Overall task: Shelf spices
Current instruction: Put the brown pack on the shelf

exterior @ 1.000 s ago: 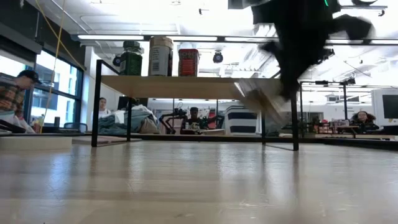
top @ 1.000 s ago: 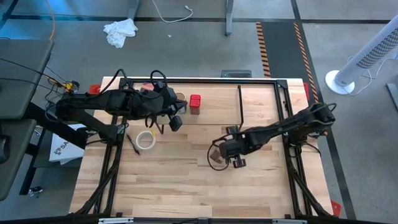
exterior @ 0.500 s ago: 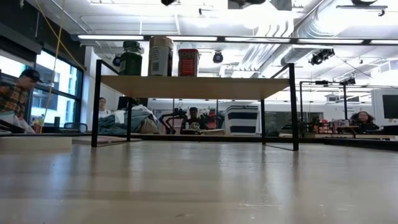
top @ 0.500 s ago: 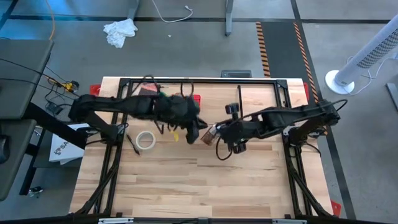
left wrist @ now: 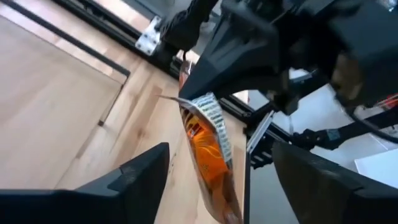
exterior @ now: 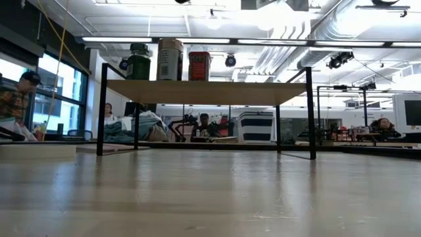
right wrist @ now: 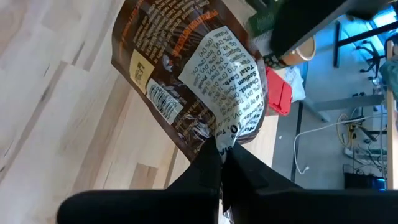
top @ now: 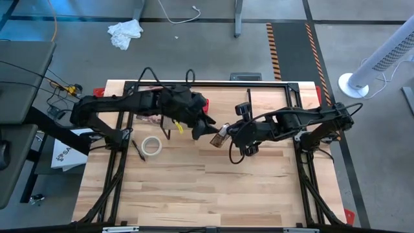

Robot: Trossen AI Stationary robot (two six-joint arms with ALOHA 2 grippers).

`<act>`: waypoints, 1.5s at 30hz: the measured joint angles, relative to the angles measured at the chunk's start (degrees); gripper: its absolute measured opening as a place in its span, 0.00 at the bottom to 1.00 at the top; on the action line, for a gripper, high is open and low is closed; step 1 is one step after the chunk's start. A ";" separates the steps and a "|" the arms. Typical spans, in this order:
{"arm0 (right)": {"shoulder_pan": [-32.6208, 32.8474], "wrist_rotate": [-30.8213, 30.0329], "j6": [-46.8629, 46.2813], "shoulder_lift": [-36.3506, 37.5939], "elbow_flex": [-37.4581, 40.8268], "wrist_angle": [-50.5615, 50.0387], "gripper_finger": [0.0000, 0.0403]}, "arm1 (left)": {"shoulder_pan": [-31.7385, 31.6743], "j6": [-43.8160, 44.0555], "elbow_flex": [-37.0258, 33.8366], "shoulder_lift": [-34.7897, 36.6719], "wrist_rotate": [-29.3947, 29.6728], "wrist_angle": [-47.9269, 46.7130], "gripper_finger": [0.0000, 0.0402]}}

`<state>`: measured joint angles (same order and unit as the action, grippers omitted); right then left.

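Observation:
The flat orange-brown packet hangs in the air over the middle of the table, with my right gripper shut on it. My left gripper is open, one finger on each side of the packet, with a gap on both sides. In the low view the green-lidded jar, the tan-lidded jar and the red tin stand on the shelf. Neither gripper shows in that view. My right gripper pinches the packet's crimped end edge between its two shut fingers. The fingers come at it from the table's right side. The packet sticks out past the fingertips toward my left gripper, clear of the table.
A white tape roll lies on the table near the left arm. The shelf's black wire frame stands along the far part of the table. Bare wood fills the table's near half. People and desks show in the room beyond the table.
My right gripper has lifted the packet off the table and carried it up, toward the far edge and the left arm. My left gripper has moved toward the table's right, away from the jars, and has opened around the packet.

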<state>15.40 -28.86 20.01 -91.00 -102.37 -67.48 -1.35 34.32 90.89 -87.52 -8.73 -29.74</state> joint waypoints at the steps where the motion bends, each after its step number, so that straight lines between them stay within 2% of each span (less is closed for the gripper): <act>1: 0.00 0.00 0.00 0.00 0.00 0.40 0.00 | 0.03 0.22 0.00 -0.38 -0.01 -0.05 0.71; 15: -0.90 0.48 1.29 0.00 -0.02 2.59 0.00 | 0.50 2.62 -0.05 -4.98 -0.61 0.01 0.73; 18: -0.90 0.48 1.01 0.00 -0.02 3.14 0.00 | 0.73 2.90 -0.04 -6.04 0.36 0.04 0.70; 21: -0.89 0.48 1.53 0.00 -0.02 3.12 0.01 | 0.82 2.93 -0.06 -6.41 0.38 -0.18 0.54; 25: -0.64 -1.04 0.79 -0.02 -0.02 3.21 0.06 | 0.77 1.16 -0.04 -6.37 0.67 -0.79 0.12; 26: -0.63 -1.61 0.14 -0.02 -0.02 3.26 0.07 | 0.67 1.06 -0.06 -6.37 0.84 -0.95 0.08; 32: -0.08 -8.84 -3.39 0.09 -0.02 3.56 0.17 | 0.10 -0.67 0.00 -6.28 1.82 -3.96 0.08; 39: 0.46 -19.44 -7.36 0.86 -0.09 5.16 0.35 | 0.21 -4.14 -0.11 -5.95 4.83 -9.63 0.08; 42: 0.50 -21.45 -14.83 0.98 -1.48 4.63 0.41 | -0.19 -5.82 -0.11 -4.17 6.57 -9.72 0.08; 45: -0.35 -21.91 -29.81 1.14 -4.34 4.09 0.44 | -0.99 -7.78 -0.11 -0.97 10.27 -9.58 0.08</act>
<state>15.05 -50.77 -9.80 -89.86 -106.71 -63.39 -2.34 26.54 90.78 -88.49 1.54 -39.32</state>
